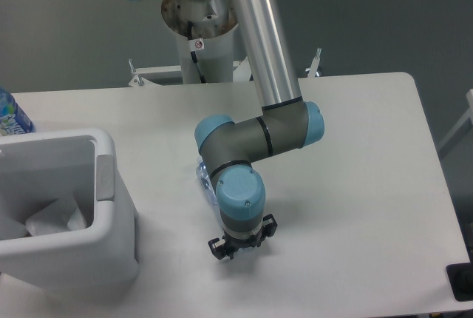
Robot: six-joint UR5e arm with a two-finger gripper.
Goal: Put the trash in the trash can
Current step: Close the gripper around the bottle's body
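Note:
My gripper [239, 245] points down at the table's front middle and is shut on one end of the clear bluish bottle. Only the bottle's [202, 173] other end shows, poking out to the left behind the blue wrist; the rest is hidden by the arm. The bottle still lies flat on the table. The white trash can [105, 179] stands at the front left, well left of the gripper. A crumpled white wrapper [53, 222] lies inside it.
A bottle with a blue-and-white label [10, 115] stands at the far left edge behind the trash can. The arm's base column [201, 44] rises behind the table. A dark object [461, 281] sits off the table's front right corner.

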